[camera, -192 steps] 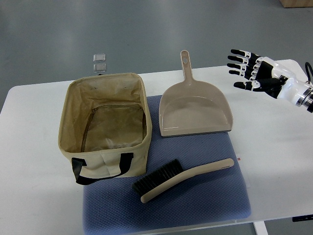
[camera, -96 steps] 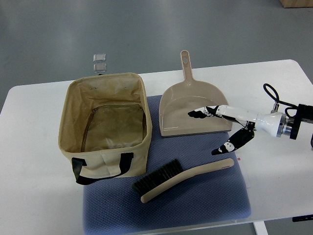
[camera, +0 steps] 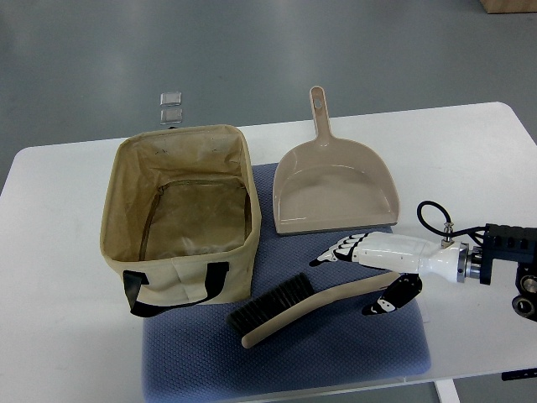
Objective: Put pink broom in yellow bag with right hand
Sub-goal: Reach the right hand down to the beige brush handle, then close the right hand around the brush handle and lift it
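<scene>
Pinkish-beige plastic hand broom with dark bristles [camera: 310,306] lies flat on a blue textured mat [camera: 352,344], handle end under the right robot hand [camera: 369,273], bristle end away to the hand's left. Right robot hand [camera: 369,273] spread open over the handle: fingers [camera: 336,252] on the far side, thumb [camera: 390,300] on the near side, straddling it. Whether they touch it cannot be told; no firm grip visible. Beige plastic dustpan [camera: 336,197] sits just beyond the hand, partly on the mat. Open yellowish-tan fabric bag with black handles [camera: 180,214] stands well left of the hand, beyond the bristles. All on a white surface [camera: 470,159].
</scene>
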